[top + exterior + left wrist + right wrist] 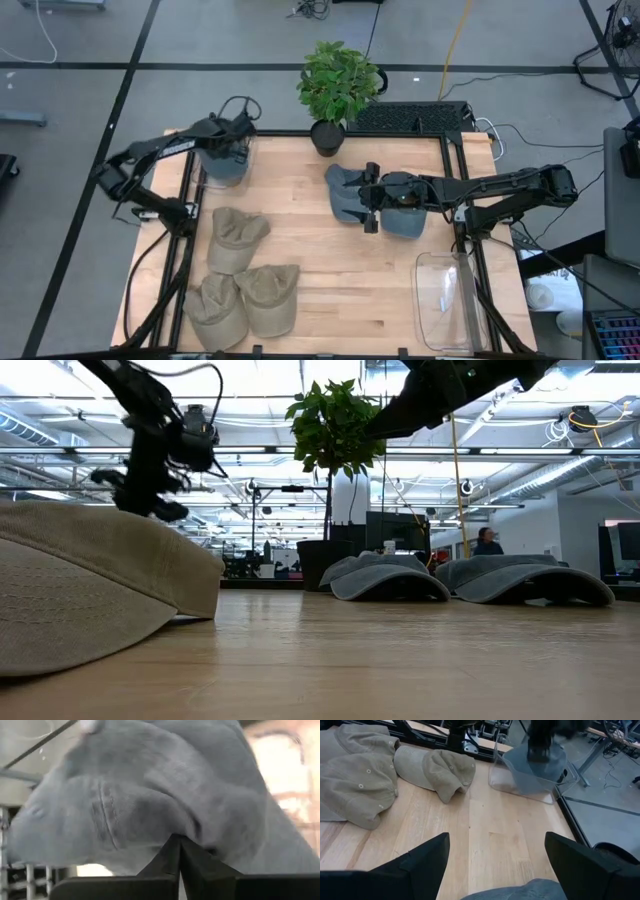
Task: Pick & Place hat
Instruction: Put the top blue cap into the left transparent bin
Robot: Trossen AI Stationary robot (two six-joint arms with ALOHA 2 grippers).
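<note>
At the near edge of the pale wood-plank surface (330,270) lie three soft khaki caps (240,280), their rumpled cloth crowns stitched with small eyelets and their curved brims overlapping in a loose cluster on the left side. At the near right corner sits a clear plastic bin (445,300), rectangular with rounded corners. Farther back, around the middle, two grey caps (375,200) of brushed fabric rest side by side on the wood, domed and slightly slumped; the right end effector (371,200) hangs over them with its dark fingers spread wide, one grey crown showing just beneath them. Toward the far left corner the left end effector (179,851) has its black wedge-shaped fingers pressed together, pinching a fold of a grey hat (150,795), whose soft seamed cloth droops over a second clear bin (224,165). At the far edge stands a leafy green plant (338,82) in a dark round pot.
</note>
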